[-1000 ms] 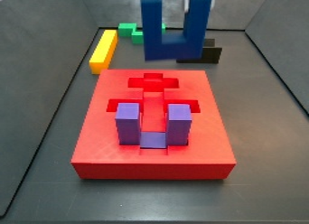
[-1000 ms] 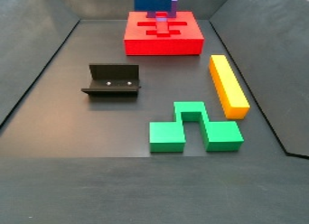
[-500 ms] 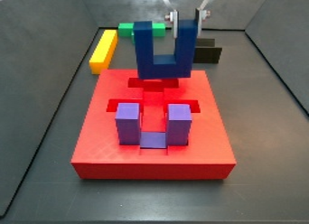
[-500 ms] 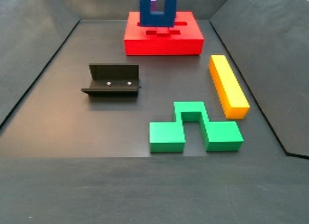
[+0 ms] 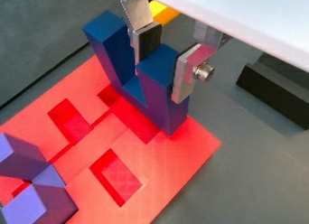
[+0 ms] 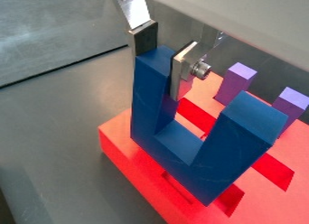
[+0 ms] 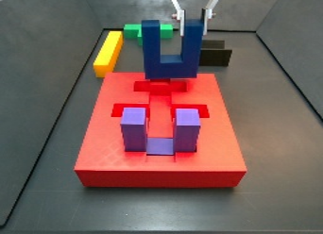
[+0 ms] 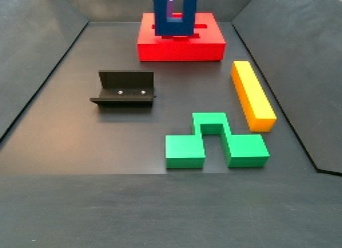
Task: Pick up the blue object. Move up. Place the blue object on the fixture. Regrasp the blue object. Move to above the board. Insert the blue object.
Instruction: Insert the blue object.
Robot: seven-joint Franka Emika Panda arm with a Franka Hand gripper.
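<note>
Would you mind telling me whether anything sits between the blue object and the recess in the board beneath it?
Nothing visible does. The tool grips one prong of the blue object, whose base hangs over the board. The purple block fills another recess.

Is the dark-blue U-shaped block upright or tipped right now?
Upright: the dark-blue U-shaped block has prongs up, base down over the red board; the gripper clamps one prong.

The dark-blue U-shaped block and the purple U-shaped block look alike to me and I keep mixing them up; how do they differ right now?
The dark-blue U-shaped block is held by the gripper, whose jaws are shut on one prong, over the far end of the red board; the purple U-shaped block sits free in a recess at the near end. The blue looks larger than the purple. Both stand with prongs up.
</note>
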